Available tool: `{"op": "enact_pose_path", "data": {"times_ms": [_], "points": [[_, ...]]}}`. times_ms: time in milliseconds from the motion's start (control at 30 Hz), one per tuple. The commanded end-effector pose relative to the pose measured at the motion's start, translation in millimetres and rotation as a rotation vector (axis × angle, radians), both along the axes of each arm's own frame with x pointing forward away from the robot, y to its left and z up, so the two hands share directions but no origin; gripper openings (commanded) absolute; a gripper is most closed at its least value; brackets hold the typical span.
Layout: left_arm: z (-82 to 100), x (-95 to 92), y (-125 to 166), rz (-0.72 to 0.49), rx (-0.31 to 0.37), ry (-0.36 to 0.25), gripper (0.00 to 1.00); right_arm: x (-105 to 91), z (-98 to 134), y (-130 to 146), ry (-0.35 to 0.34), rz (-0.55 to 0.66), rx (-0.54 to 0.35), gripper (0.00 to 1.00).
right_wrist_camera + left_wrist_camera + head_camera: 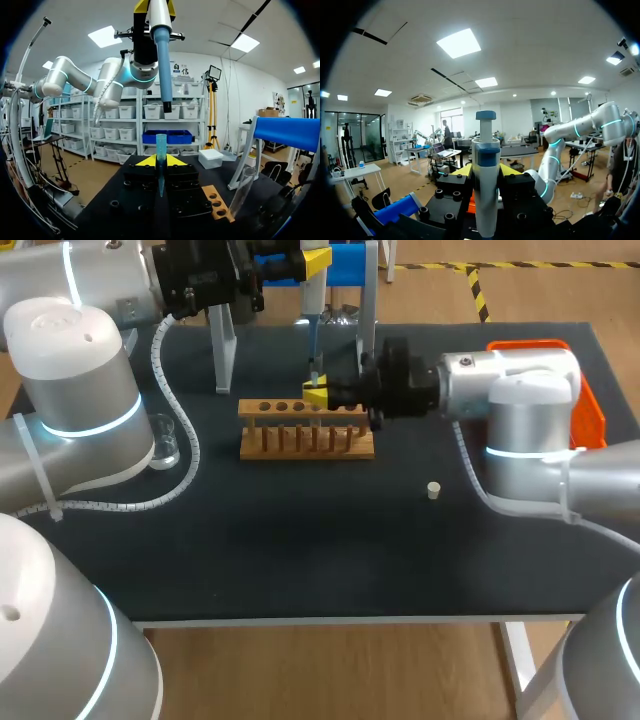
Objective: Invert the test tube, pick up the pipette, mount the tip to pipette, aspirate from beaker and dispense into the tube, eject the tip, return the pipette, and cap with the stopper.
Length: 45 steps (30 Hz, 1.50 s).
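Two slim cylinders: pipette [485, 180], tapered tip [160, 150]

The rack [306, 430] stands mid-bench, toward the far edge. The beaker [163, 443] sits to its left, near the left edge. The stopper [433, 490] lies to its right, nearer the front edge. A bin [592, 410] rests at the right edge, and a stand [368, 300] rises behind the rack. Over the rack's far side the right pincer [318, 393] grips the tip [161, 150] upright. The pipette [313, 325], clamped in the left pincer [312, 260], hangs directly above it.

The right pincer [160, 161] grips an upright tip [160, 142] beneath the pipette [162, 65].
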<state>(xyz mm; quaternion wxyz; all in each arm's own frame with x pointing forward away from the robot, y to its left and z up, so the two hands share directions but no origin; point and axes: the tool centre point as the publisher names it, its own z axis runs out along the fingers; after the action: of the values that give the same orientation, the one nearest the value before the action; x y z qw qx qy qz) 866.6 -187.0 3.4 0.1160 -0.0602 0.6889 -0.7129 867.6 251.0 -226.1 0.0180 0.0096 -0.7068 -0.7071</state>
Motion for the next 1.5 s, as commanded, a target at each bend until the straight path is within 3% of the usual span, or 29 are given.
{"op": "enact_pose_path", "data": {"times_ms": [33, 1500], "points": [[0.0, 0.0, 0.4, 0.000, -0.001, -0.002, 0.00, 2.1, 0.2, 2.9, -0.001, -0.001, 0.002, 0.00], [0.0, 0.0, 0.4, 0.000, -0.001, -0.002, 0.00, 5.6, 14.1, 6.9, -0.020, -0.002, 0.010, 0.00]]}}
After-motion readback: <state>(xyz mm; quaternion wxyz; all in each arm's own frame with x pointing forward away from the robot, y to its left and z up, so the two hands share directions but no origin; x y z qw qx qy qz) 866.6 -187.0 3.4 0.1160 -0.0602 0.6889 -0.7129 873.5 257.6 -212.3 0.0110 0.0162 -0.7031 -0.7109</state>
